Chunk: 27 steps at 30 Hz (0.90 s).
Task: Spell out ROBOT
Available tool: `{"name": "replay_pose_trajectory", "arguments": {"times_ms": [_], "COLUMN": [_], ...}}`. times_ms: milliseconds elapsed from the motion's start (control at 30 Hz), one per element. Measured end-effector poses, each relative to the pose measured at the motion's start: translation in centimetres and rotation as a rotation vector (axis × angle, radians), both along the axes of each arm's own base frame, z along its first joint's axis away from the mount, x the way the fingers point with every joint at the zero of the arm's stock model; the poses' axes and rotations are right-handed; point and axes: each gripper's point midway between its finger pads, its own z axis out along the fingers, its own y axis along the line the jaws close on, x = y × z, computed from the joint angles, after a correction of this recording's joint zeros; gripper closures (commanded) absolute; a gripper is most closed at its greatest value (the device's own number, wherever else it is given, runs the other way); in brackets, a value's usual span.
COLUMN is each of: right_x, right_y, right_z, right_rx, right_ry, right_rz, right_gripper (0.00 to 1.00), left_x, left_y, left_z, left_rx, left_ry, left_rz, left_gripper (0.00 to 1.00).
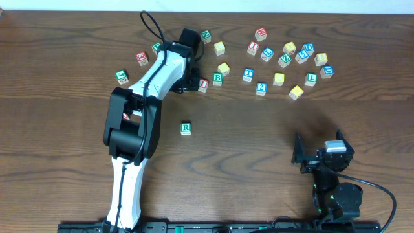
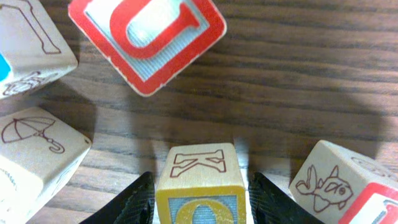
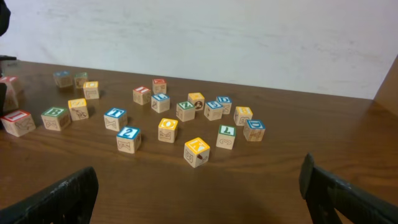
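Dark wood-grain table (image 1: 259, 142), matte with long streaks; pale blank wall (image 3: 217, 37) behind the far edge. Mid and near table is open. R block (image 1: 185, 128), green letter, sits alone there, well apart from the rest. Loose cluster of blocks (image 1: 279, 79) lies along the far side: small wooden cubes w/ coloured frames and letters.

Left gripper (image 2: 200, 182) is at the cluster's left end, black fingers (image 2: 140, 199) flanking a yellow-framed O block (image 2: 199, 177), K outline on a side face. Fingers are v. close to its sides; can't tell if they clamp it. Red-framed block (image 2: 149, 31) just ahead, tilted.

Right gripper (image 3: 199, 171) is at the near right, spread wide, holding nothing.
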Motion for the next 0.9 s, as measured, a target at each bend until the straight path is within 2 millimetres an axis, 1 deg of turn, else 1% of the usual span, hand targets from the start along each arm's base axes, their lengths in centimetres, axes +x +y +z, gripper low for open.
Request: {"name": "replay_pose_trajectory", "arguments": {"times_ms": [333,433,733,900], "right_x": [0.0,0.0,0.0,0.0], "right_y": [0.0,0.0,0.0,0.0], "right_z": [0.0,0.0,0.0,0.0], "right_rx": [0.0,0.0,0.0,0.0], "right_ry": [0.0,0.0,0.0,0.0], "right_rz": [0.0,0.0,0.0,0.0], "right_gripper": [0.01,0.01,0.01,0.01], "left_x": [-0.2,-0.1,0.6,0.5], "left_y": [0.1,0.0,-0.2,-0.2], "left_z": [0.0,0.3,3.4,3.6], "left_rx": [0.002,0.001,-0.021,-0.021], "left_ry": [0.007,0.003,-0.063,-0.063], "left_rz": [0.0,0.0,0.0,0.0], "left_gripper": [0.53,0.53,0.53,0.53]}}
